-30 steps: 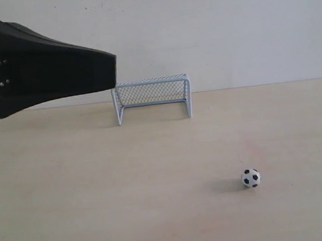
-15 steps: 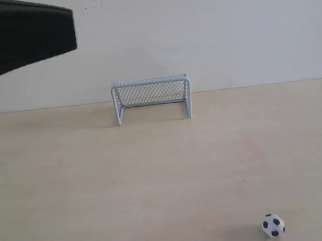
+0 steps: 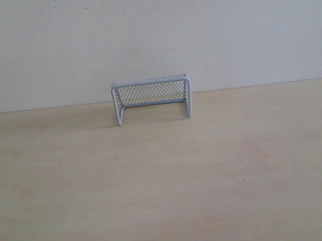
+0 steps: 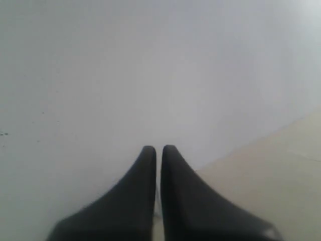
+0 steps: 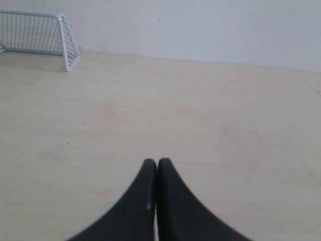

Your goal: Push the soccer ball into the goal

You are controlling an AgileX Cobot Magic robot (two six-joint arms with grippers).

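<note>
The pale blue-grey goal [image 3: 152, 99] with mesh netting stands at the back of the wooden table, against the white wall; its corner post and net also show far off in the right wrist view [image 5: 64, 42]. The soccer ball is out of view in every frame. Neither arm shows in the exterior view. My left gripper [image 4: 158, 149] is shut with nothing in it and faces the white wall. My right gripper [image 5: 157, 162] is shut and empty, well above bare table, well short of the goal.
The light wooden table [image 3: 166, 182] runs back to a white wall [image 3: 198, 32]. A table edge or seam shows at the far side of the right wrist view [image 5: 311, 83].
The soccer ball rolled toward the front edge and out of the exterior view. The left arm withdrew to the upper left, leaving that view.
</note>
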